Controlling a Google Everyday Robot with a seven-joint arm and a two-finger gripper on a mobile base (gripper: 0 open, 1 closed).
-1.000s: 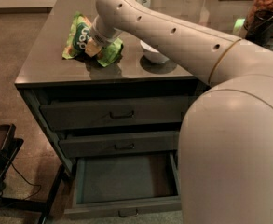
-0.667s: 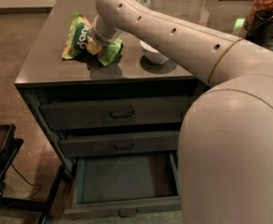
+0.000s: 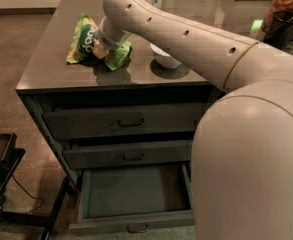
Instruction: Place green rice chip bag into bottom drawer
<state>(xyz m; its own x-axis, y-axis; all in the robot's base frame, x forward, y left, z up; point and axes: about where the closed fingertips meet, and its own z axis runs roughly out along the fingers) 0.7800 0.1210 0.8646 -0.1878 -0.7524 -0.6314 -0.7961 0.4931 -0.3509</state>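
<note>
The green rice chip bag (image 3: 86,44) lies crumpled on the dark countertop (image 3: 46,69), near its front left part. My gripper (image 3: 102,48) is down on the bag at its middle, with the white arm reaching in from the right. The bottom drawer (image 3: 133,194) stands pulled open below the counter, with nothing visible inside; its small metal handle (image 3: 137,228) shows at the front edge.
A white bowl (image 3: 165,59) sits on the counter just right of the bag, partly behind my arm. The two drawers above (image 3: 126,121) are closed. A jar (image 3: 286,14) stands at the far right. A dark object with a cable (image 3: 1,164) is on the floor at left.
</note>
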